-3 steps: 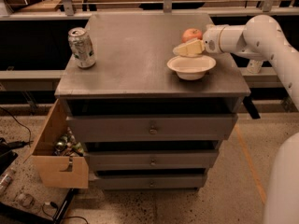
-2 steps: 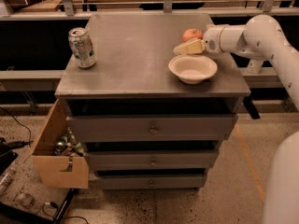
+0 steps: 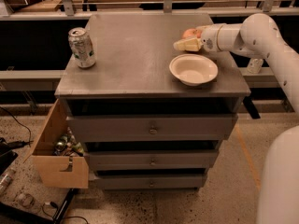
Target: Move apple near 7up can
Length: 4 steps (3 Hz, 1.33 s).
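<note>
The apple is small and red-orange. It sits at the back right of the grey cabinet top, mostly hidden behind my gripper. The gripper reaches in from the right on a white arm and sits right in front of the apple, just beyond the far rim of the white bowl. I cannot see whether it touches the apple. The 7up can, silver and green, stands upright at the left edge of the top, far from the apple.
The white bowl lies on the right of the top, in front of the gripper. Below are closed grey drawers. An open cardboard box with several cans sits on the floor at the left.
The gripper has moved slightly back from the bowl's far rim toward the apple. The can has not moved, but the bowl has shifted slightly to the front.
</note>
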Tool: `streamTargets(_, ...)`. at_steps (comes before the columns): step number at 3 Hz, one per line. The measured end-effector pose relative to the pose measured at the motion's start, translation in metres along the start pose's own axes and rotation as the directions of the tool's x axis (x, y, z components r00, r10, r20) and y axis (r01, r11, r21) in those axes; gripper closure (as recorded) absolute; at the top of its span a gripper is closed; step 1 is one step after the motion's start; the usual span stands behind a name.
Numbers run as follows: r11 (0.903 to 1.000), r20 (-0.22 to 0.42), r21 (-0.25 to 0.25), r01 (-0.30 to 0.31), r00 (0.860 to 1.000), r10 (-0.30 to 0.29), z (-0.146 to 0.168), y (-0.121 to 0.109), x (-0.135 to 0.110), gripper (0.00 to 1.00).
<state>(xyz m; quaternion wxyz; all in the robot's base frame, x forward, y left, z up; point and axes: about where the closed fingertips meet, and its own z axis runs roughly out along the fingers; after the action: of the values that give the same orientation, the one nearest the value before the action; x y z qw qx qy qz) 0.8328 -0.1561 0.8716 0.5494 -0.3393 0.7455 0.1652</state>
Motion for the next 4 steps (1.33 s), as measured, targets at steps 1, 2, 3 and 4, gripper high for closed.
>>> streamTargets(1, 1.0, -0.001, -0.005, 0.0, 1.0, 0.0, 0.003, 0.0021, 0.0004, 0.55)
streamTargets(2, 1.0, -0.001, -0.009, -0.001, 1.0, 0.001, 0.0059, 0.0042, 0.0009, 0.78)
streamTargets(3, 0.9999, -0.002, -0.014, -0.002, 1.0, 0.002, 0.0088, 0.0063, 0.0014, 0.99)
streamTargets(4, 0.9999, -0.002, -0.016, -0.001, 1.0, 0.001, 0.0096, 0.0071, 0.0013, 1.0)
